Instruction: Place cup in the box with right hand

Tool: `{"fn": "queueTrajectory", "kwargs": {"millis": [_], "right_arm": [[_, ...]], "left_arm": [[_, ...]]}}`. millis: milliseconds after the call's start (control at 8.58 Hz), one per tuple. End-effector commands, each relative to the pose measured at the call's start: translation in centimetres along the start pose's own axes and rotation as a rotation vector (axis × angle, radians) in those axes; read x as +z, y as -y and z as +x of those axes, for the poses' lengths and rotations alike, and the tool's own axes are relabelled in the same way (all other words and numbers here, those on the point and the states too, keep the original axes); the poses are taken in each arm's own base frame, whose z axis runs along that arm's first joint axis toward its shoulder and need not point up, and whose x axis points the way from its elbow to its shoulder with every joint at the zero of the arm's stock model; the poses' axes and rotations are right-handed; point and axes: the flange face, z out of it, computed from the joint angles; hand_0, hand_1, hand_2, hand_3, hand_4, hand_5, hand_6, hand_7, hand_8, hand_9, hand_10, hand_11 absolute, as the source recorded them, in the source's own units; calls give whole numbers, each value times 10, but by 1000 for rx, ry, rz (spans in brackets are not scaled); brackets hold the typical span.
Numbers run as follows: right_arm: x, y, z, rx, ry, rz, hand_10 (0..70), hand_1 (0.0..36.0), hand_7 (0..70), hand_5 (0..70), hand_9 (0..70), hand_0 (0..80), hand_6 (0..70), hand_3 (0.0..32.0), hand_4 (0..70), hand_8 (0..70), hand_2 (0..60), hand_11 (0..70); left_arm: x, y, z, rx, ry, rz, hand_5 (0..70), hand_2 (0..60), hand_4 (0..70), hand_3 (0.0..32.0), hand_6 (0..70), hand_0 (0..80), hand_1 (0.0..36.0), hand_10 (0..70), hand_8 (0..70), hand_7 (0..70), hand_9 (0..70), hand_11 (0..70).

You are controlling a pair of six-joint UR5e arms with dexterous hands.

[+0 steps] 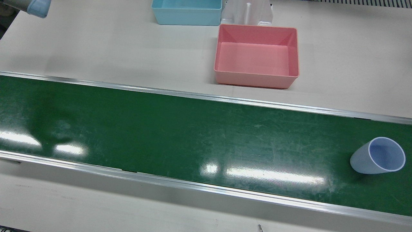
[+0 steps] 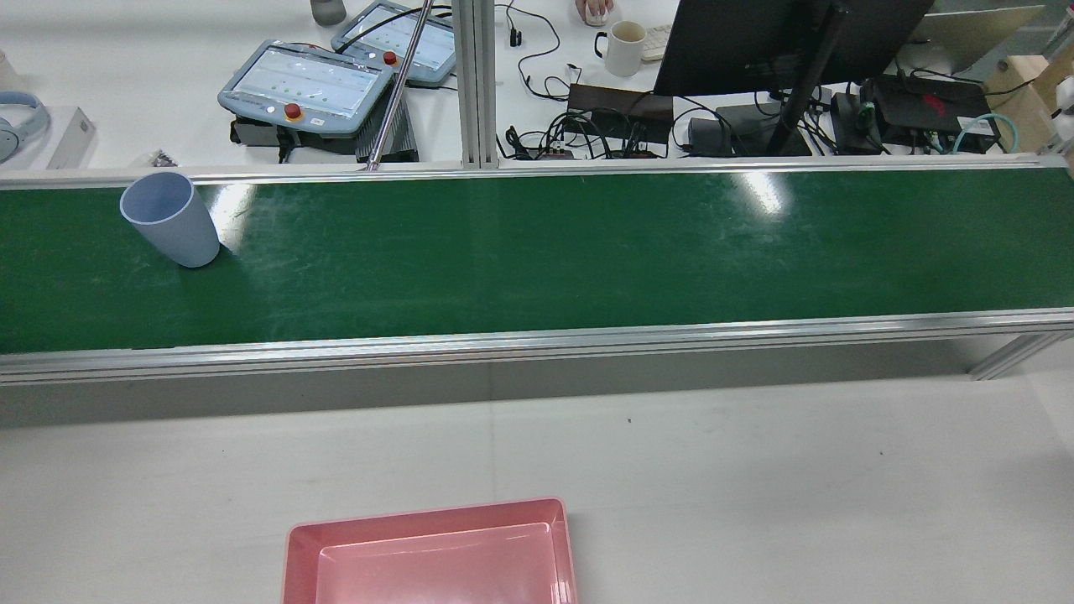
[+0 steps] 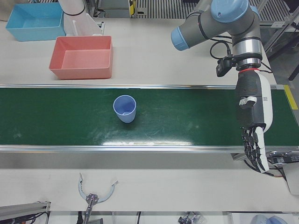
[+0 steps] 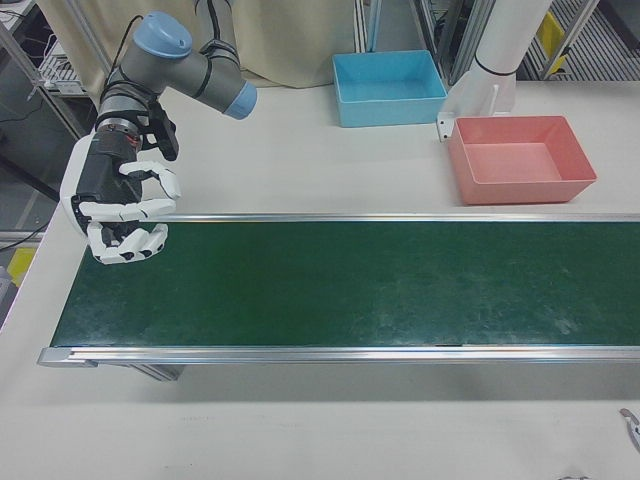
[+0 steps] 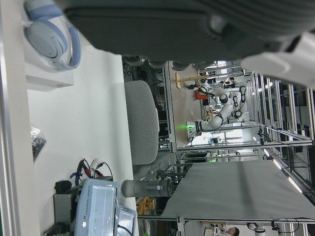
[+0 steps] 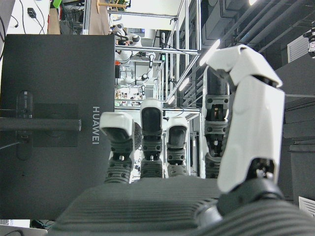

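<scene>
Cup (image 3: pixel 124 108) upright on green belt (image 3: pixel 187 116)

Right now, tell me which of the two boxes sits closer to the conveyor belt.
The pink box: it sits just beside the green belt's rail, while the blue box stands farther back, toward the arms' pedestals.

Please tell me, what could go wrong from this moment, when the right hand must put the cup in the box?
1. The cup stands on the green belt in front of the left arm, while the right hand hangs over the opposite end; the reach may be too long.
2. The pink box and the blue box stand close together, so the cup could land in the wrong one.
3. The left hand hangs over the belt's end and may obstruct.
</scene>
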Motion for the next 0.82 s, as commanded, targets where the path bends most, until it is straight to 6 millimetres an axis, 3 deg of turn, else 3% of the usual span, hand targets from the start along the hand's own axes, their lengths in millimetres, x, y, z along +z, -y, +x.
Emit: {"fn": "queueTrajectory", "kwargs": {"millis": [0,699], "right_arm": [[-1,0,0,1,0,-1,466,241,700,126,565,568,224,0,609,390,338,664],[0,0,0,-1,0,-1,468,241,700,126,568,568,226,0,612,392,336,666]], "left_arm": [[0,0,0,0,0,-1,0,0,0,0,0,0,0,0,0,0,0,0],[0,0,0,-2,0,1,0,0,0,0,0,0,0,0,0,0,0,0]]}}
